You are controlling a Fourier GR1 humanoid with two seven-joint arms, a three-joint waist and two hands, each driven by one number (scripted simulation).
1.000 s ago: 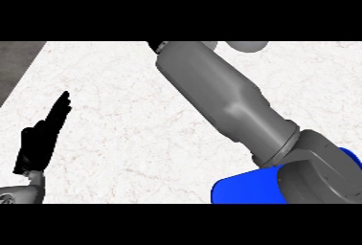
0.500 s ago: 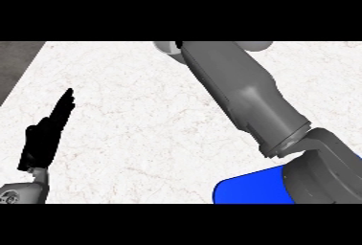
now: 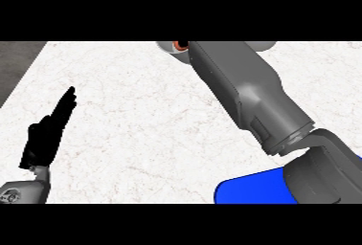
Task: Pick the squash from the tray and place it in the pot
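My right forearm [image 3: 247,95] runs from the lower right up to the top edge, and its hand is out of sight beyond that edge. Beside the forearm's far end a small orange patch [image 3: 181,45] shows against a grey rounded thing [image 3: 168,47], possibly the pot; I cannot tell if the patch is the squash. More of that grey shape [image 3: 265,45] peeks out on the forearm's other side. A corner of the blue tray [image 3: 247,189] lies at the lower right, partly under my upper arm. My left hand [image 3: 44,139] rests open at the left, fingers pointing up and slightly to the right.
The white marbled counter [image 3: 141,119] fills the middle of the view. Its left edge [image 3: 25,72] runs diagonally at the upper left, with dark floor beyond it.
My right forearm has shifted slightly to the right at its far end and looms larger. The small orange patch has come into view at the top edge. The left hand has moved slightly up and to the right.
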